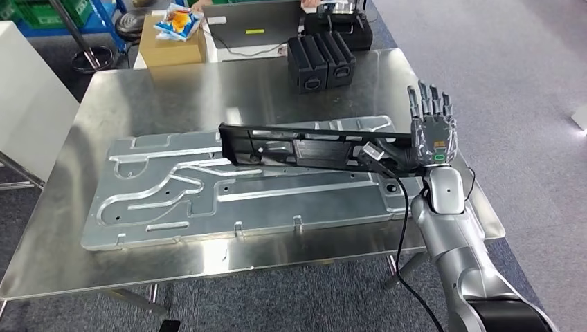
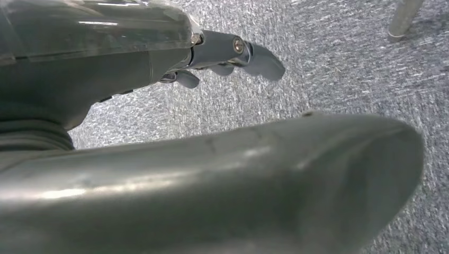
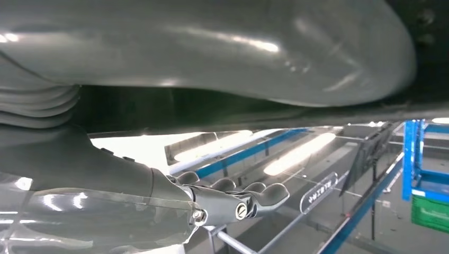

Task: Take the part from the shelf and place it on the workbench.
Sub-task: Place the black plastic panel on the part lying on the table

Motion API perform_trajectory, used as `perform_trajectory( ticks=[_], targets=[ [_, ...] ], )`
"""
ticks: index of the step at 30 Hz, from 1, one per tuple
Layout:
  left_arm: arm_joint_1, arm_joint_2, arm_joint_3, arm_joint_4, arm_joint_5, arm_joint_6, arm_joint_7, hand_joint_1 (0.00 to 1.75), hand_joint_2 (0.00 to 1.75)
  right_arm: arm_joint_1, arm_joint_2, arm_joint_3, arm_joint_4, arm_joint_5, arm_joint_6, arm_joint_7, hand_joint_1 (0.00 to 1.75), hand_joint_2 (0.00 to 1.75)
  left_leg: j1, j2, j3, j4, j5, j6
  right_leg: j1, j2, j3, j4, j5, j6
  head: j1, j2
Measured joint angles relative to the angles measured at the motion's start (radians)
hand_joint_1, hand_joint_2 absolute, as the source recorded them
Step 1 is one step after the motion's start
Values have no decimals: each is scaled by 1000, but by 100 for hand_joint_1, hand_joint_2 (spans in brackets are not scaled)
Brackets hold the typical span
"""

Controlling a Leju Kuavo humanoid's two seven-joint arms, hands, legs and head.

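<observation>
A long black part lies across a big ribbed aluminium plate on the steel workbench. Its right end reaches my right hand at the bench's right edge. That hand stands upright with its fingers stretched straight and apart from the part. In the right wrist view the dark part lies against the thick thumb. Whether the part's left end rests on the plate I cannot tell. My left hand hangs over the grey floor, holding nothing.
Black ribbed cases stand at the bench's far edge, with a laptop and a cardboard box behind. A white cabinet stands to the left. A black cable hangs from my right wrist.
</observation>
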Motion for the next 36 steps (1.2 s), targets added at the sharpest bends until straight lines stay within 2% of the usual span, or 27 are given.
perform_trajectory(
  ticks=[2,3,4,6,7,8,9,10,12,13,14,17,18,19,20,22,23,24,25,27,28,29,32,33,34,36],
  targets=[
    [0,-1,0,0,1,-2,2,0,0,1,-3,-5,-1,0,0,-1,0,0,2,1,1,-7,8,11,-2,1,-1,0,-1,11,0,0],
    [-1,-1,0,0,2,-4,4,0,0,1,-5,-7,-1,0,0,-2,0,0,3,2,2,-13,14,18,-3,0,-7,15,-14,16,1,0],
    [-2,-2,0,0,4,-5,6,0,0,1,-8,-9,-1,0,0,-4,0,0,6,3,2,-18,19,25,-3,0,-22,51,-39,20,1,0],
    [-3,-2,0,0,6,-8,9,0,0,4,-14,-12,-2,-1,0,-5,0,0,5,3,-1,-20,24,31,-5,-1,-77,177,-110,26,1,0],
    [-2,-2,0,0,7,-9,10,0,0,7,-16,-13,-1,-1,0,-6,0,0,5,3,-4,-18,25,32,-5,-1,-104,239,-134,29,1,0],
    [0,-2,0,0,7,-10,10,0,0,10,-17,-14,-1,-2,0,-6,0,0,5,3,-6,-17,25,32,-5,-1,-118,273,-141,31,1,0],
    [1,-3,0,0,7,-11,10,0,0,12,-17,-14,-2,-2,0,-6,0,0,5,3,-8,-14,25,32,-6,-1,-113,269,-129,31,1,0],
    [1,-3,0,0,7,-11,11,0,0,13,-18,-14,-2,-1,0,-7,0,0,5,3,-10,-10,25,31,-7,-2,-88,224,-101,31,1,0],
    [-1,-4,0,0,8,-13,11,0,0,10,-19,-14,-2,-1,0,-7,0,0,2,2,-14,-1,23,27,-7,-2,-14,88,-44,27,1,0],
    [-1,-4,0,0,9,-14,11,0,0,8,-20,-14,-2,0,0,-7,0,0,0,2,-17,3,23,22,-6,-2,10,39,-28,24,1,0],
    [-1,-4,0,0,10,-14,11,0,0,7,-21,-14,-2,0,0,-7,0,0,-2,1,-21,5,25,17,-4,-1,19,15,-23,19,1,0],
    [1,-3,0,0,10,-14,11,0,0,6,-22,-15,-2,0,0,-8,0,0,-2,0,-30,11,26,0,-4,-2,11,9,-12,0,0,0],
    [2,-3,0,0,11,-14,11,0,0,6,-22,-15,-2,0,0,-8,0,0,-1,0,-36,26,11,-6,-6,-4,7,7,-7,-8,-1,0],
    [2,-3,0,0,11,-14,10,0,0,5,-22,-15,-2,0,0,-8,0,0,-1,0,-47,59,-20,-11,-8,-6,2,4,0,-15,-1,0],
    [2,-3,0,0,11,-14,10,0,0,4,-22,-15,-2,0,0,-8,0,0,2,1,-64,112,-62,-16,-8,-8,-5,3,7,-20,-2,0],
    [1,-3,0,0,11,-15,10,0,0,3,-22,-15,-2,0,0,-9,0,0,4,1,-98,236,-144,-23,-7,-9,-24,4,21,-23,-3,0],
    [1,-3,0,0,11,-15,11,0,0,3,-22,-15,-1,0,0,-10,0,0,6,1,-103,275,-164,-25,-6,-9,-34,4,29,-23,-3,0],
    [2,-3,0,0,11,-15,11,0,0,3,-22,-15,-1,0,0,-12,0,0,7,1,-91,278,-166,-26,-6,-9,-45,5,36,-21,-3,0],
    [2,-3,0,0,11,-15,12,0,0,3,-22,-15,0,-1,0,-14,0,0,7,1,-59,241,-150,-25,-6,-9,-54,5,44,-20,-3,0],
    [-1,-2,0,0,10,-14,13,0,0,3,-22,-15,0,-1,0,-16,0,0,7,1,32,100,-109,-18,-6,-8,-68,6,58,-13,-3,0],
    [-3,-2,0,0,9,-11,12,0,0,2,-22,-15,0,-1,0,-16,0,0,5,1,65,40,-95,-13,-5,-8,-73,6,65,-7,-2,0],
    [-4,-2,0,0,8,-7,12,0,0,1,-22,-15,0,-1,0,-16,0,0,3,0,82,4,-89,-7,-4,-8,-76,5,71,0,-1,0],
    [-2,-2,0,0,6,-1,12,0,0,-1,-23,-16,0,2,0,-16,0,0,-1,1,82,-13,-70,14,-7,-7,-77,-6,92,21,0,0],
    [-1,-2,0,0,6,-1,13,0,0,-1,-23,-16,0,3,0,-14,0,0,0,2,80,-17,-60,21,-9,-7,-80,-3,87,26,1,0],
    [-2,-2,0,0,5,0,14,0,0,-2,-23,-17,0,4,0,-13,0,0,1,4,76,-21,-49,28,-10,-6,-90,18,67,29,1,0],
    [-2,-2,0,0,4,0,14,0,0,-3,-25,-19,0,4,0,-8,0,0,1,6,62,-23,-31,37,-12,-6,-131,125,-11,35,3,0]
  ],
)
